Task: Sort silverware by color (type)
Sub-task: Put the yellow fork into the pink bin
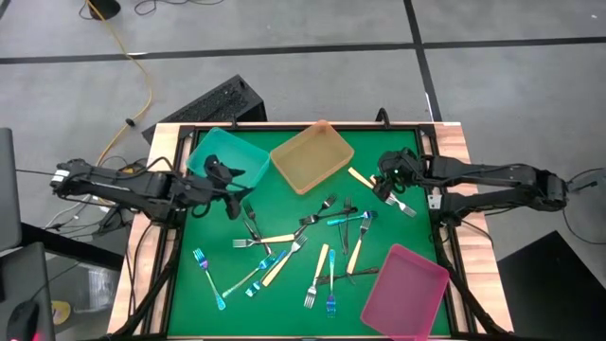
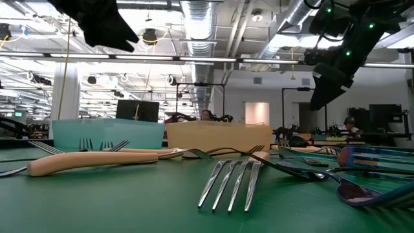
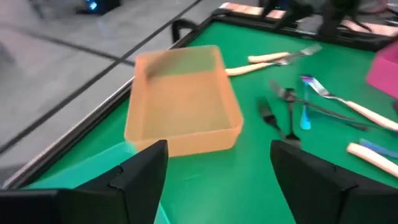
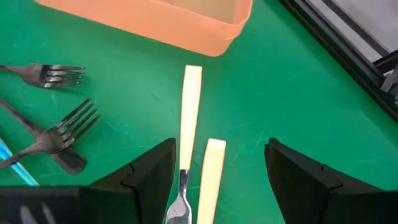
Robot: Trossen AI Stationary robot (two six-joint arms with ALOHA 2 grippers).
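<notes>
Right gripper hovers jaws apart, just above two cream-handled forks lying side by side near the amber tray; the rest of the silverware lies scattered farther off toward the table's middle. Left gripper is also spread and empty, over the teal tray. Judgement: centre the right fingers across one handle only, descend straight, close without catching its neighbour.
</notes>
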